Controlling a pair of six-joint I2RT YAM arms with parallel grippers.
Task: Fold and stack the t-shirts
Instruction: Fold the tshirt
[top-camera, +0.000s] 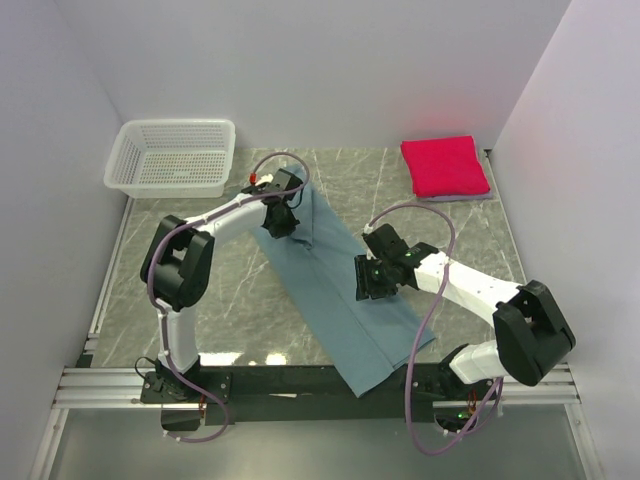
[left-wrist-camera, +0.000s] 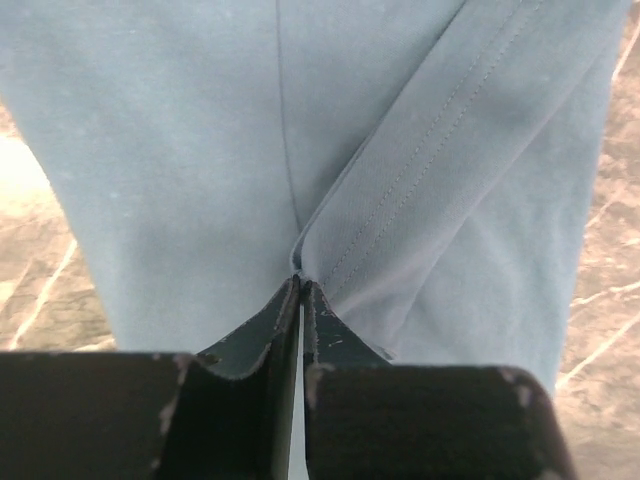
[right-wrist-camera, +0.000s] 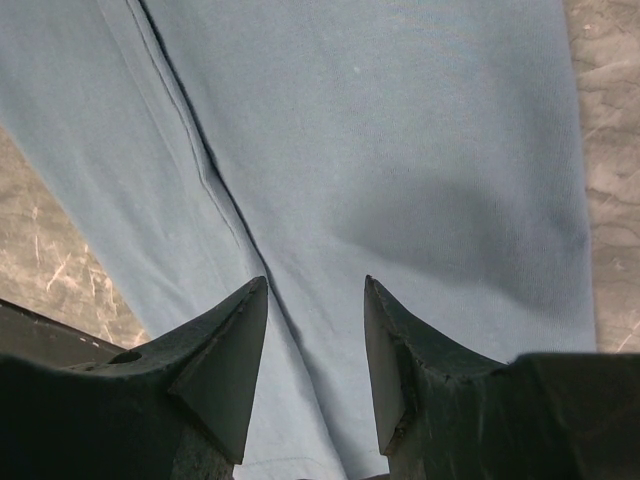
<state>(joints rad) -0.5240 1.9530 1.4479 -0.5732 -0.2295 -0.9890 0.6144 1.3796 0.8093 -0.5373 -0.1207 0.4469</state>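
The teal-blue t-shirt (top-camera: 335, 290) lies as a long folded strip, running diagonally from the table's middle back to the near edge, where its end hangs over. My left gripper (top-camera: 283, 222) is at its far end, shut and pinching a fold of the cloth (left-wrist-camera: 300, 282). The shirt (left-wrist-camera: 200, 150) fills the left wrist view. My right gripper (top-camera: 368, 280) is open just above the strip's middle, with its jaws apart over the cloth (right-wrist-camera: 315, 288) and nothing between them. The crimson-pink t-shirt (top-camera: 445, 165) lies folded at the back right, on a pale lavender one (top-camera: 472, 197) of which only an edge shows.
A white mesh basket (top-camera: 175, 155) stands at the back left corner. White walls close in the table on three sides. A black rail (top-camera: 300, 380) runs along the near edge under the hanging shirt end.
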